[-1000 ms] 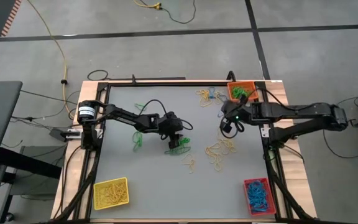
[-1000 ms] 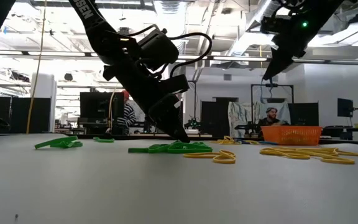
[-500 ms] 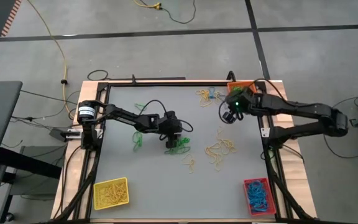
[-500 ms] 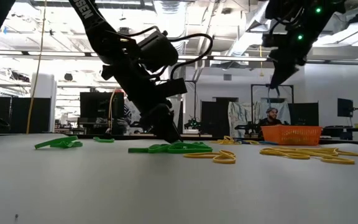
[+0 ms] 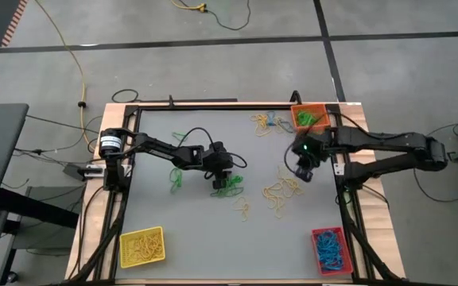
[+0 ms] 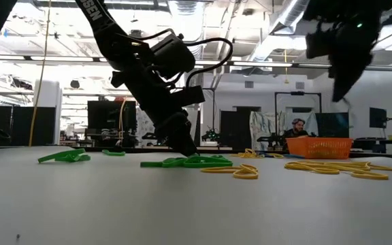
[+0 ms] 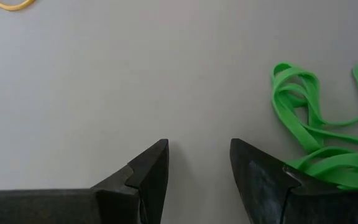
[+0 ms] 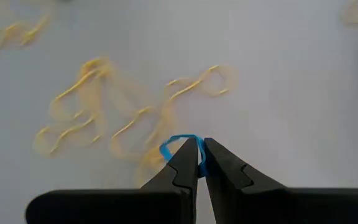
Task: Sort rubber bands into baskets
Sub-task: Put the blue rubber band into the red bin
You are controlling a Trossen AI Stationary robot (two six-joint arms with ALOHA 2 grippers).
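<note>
Several green rubber bands (image 5: 230,188) lie in a heap mid-table. My left gripper (image 5: 222,183) stands open at the heap's left side, its tips low at the table (image 6: 186,148); the green loops (image 7: 306,115) lie beside one finger. My right gripper (image 5: 302,170) hangs high over a scatter of yellow rubber bands (image 5: 281,191), shut on a small blue rubber band (image 8: 180,145). The orange basket (image 5: 309,117) stands at the far right corner, the yellow basket (image 5: 141,246) near left and the red basket (image 5: 331,248) near right. My left gripper has the outer side of one finger (image 7: 263,177) next to the green loops (image 7: 328,165); whether it touches them I cannot tell. My right gripper pinches the blue band at its fingertips, and a short loop of it (image 8: 174,143) sticks out past them. The fingers point steeply down from above. The band is lifted clear of the table.
More yellow bands lie near the far edge (image 5: 262,121) and mid-table (image 5: 243,209). Other green bands (image 5: 176,176) lie left of my left gripper. The red basket holds blue bands, the yellow basket yellow ones. A dark frame (image 5: 213,103) runs around the table.
My right gripper swung toward the far edge near the orange basket, then back toward the near edge over the yellow bands, tipping steeper downward, still shut on the blue band. My left gripper rolled a little in place at the green heap.
</note>
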